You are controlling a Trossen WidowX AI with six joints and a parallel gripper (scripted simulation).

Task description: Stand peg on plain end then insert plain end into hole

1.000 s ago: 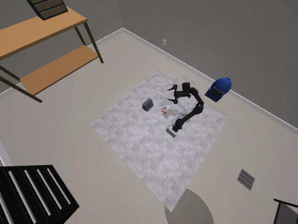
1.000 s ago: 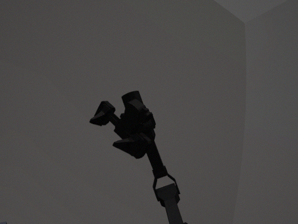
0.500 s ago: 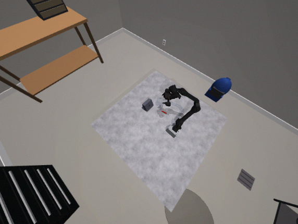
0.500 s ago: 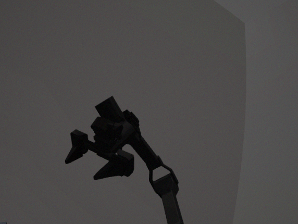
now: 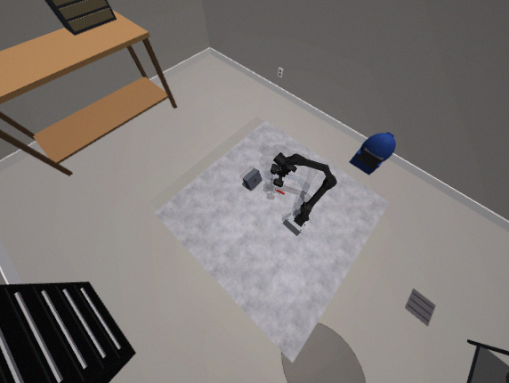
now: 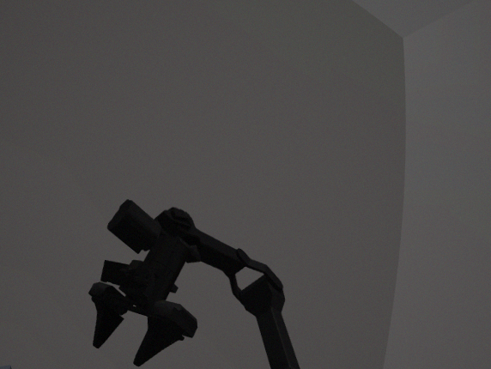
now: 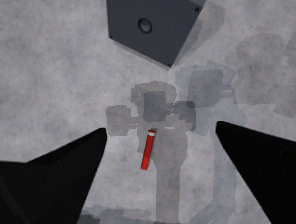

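While the gripper [image 5: 276, 176] [image 6: 117, 355] [image 7: 160, 129] hangs above the table [image 5: 231, 236] [image 7: 50, 60], its jaws are spread wide, with nothing pinched between them. The two fingers point downward, tilted in the exterior view.

The red peg [image 5: 279, 191] [image 7: 147, 151] lies on its side on the table. In the wrist view it shows between the fingertips, closer to the left one, though it rests down on the surface beneath them. Its white band [image 7: 151, 133] is at the far end, towards the panel; its plain end points near and slightly left.

Beyond the peg at the far side of the wrist view stands the grey panel [image 5: 252, 179] [image 7: 155, 45], its one round hole [image 5: 254, 180] [image 7: 145, 25] open and dark inside (how deep it runs, I cannot tell). A stretch of tabletop separates panel and peg, so they are well apart.

The arm [image 5: 330, 178] [image 6: 219, 253] bends out to the right in the top view, from its base [image 5: 291, 226] on the near side of the peg. The panel sits nearer the table's far left edge than the near right one. Past the far right edge is a blue object [image 5: 383, 144]; far left stands a wooden bench [image 5: 80, 58] carrying a dark rack [image 5: 62, 20], whose contents are too small to tell.
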